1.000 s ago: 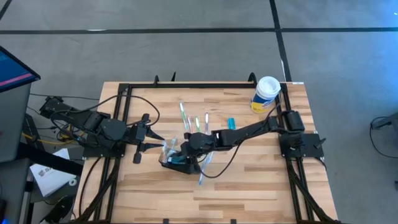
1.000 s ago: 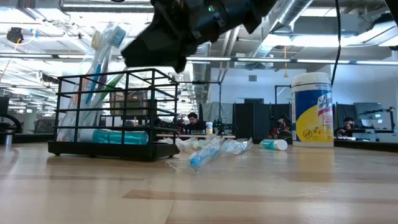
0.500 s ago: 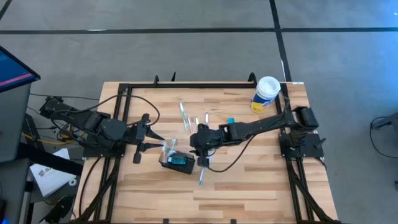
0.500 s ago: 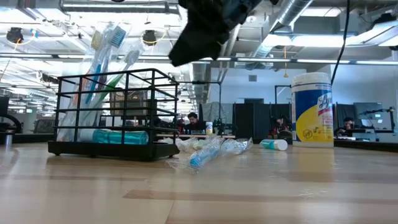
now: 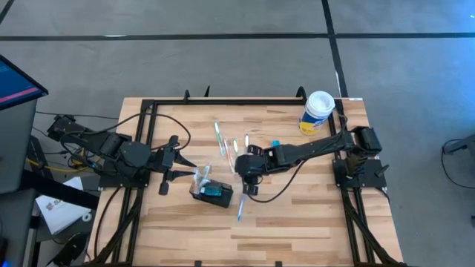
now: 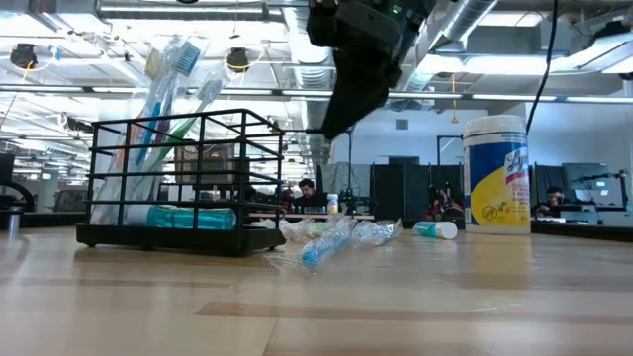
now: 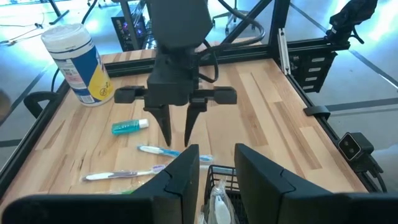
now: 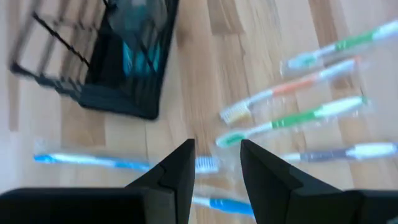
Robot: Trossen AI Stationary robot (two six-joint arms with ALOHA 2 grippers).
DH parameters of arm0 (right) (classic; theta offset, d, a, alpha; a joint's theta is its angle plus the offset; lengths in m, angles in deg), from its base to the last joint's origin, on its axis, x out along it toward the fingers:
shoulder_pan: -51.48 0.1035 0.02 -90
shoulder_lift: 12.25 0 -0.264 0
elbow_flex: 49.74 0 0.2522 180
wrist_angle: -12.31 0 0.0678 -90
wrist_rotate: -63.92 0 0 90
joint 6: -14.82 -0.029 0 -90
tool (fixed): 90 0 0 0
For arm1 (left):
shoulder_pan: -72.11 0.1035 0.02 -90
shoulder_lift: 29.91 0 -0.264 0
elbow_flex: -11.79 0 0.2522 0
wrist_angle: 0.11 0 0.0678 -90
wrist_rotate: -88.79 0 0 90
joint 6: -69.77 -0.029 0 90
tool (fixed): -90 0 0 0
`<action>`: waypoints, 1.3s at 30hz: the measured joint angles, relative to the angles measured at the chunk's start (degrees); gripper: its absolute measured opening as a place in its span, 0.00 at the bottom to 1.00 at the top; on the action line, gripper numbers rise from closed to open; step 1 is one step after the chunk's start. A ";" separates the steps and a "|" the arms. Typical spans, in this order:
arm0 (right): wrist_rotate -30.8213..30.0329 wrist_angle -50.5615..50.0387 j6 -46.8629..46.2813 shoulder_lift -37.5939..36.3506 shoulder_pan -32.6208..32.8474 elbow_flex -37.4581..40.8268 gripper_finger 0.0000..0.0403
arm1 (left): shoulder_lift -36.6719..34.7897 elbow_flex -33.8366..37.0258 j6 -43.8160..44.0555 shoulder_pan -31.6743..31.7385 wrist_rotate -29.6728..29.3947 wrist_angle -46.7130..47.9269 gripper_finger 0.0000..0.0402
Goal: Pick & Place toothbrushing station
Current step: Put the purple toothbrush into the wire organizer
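The toothbrushing station (image 5: 213,194) is a small black wire holder on the wooden table, left of its middle. In the low view (image 6: 178,178) wrapped toothbrushes stand in it and a teal tube lies in it. My right gripper (image 5: 247,180) hangs open and empty above the table just right of the holder, fingers pointing down; it also shows in the low view (image 6: 334,121) and the left wrist view (image 7: 178,129). My left gripper (image 5: 169,169) waits open and empty left of the holder, whose near rim shows between its fingers (image 7: 217,169).
Several wrapped toothbrushes (image 5: 220,139) lie loose right of and behind the holder, and also show in the right wrist view (image 8: 292,118). A blue one (image 5: 240,211) lies nearer. A small teal tube (image 5: 275,147) lies farther right. A yellow-and-white canister (image 5: 318,111) stands at the far right corner.
My right gripper has drawn away from above the holder toward the table's right edge, turning as it went. The holder has stayed where it was.
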 joint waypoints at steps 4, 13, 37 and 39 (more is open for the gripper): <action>-0.03 -4.41 -1.18 0.02 -0.08 0.00 0.29 | 0.00 0.00 0.00 0.00 0.00 0.00 0.24; -4.70 -9.99 -2.31 0.52 -1.29 -0.02 0.29 | 0.00 0.00 0.00 -0.02 0.00 0.00 0.24; 2.06 5.29 -17.63 0.52 -9.70 10.46 0.29 | 0.02 0.00 0.00 0.00 0.00 -0.03 0.24; 3.46 6.60 -20.13 0.52 -9.97 11.81 0.29 | 0.02 0.00 0.02 -0.02 0.00 -0.04 0.24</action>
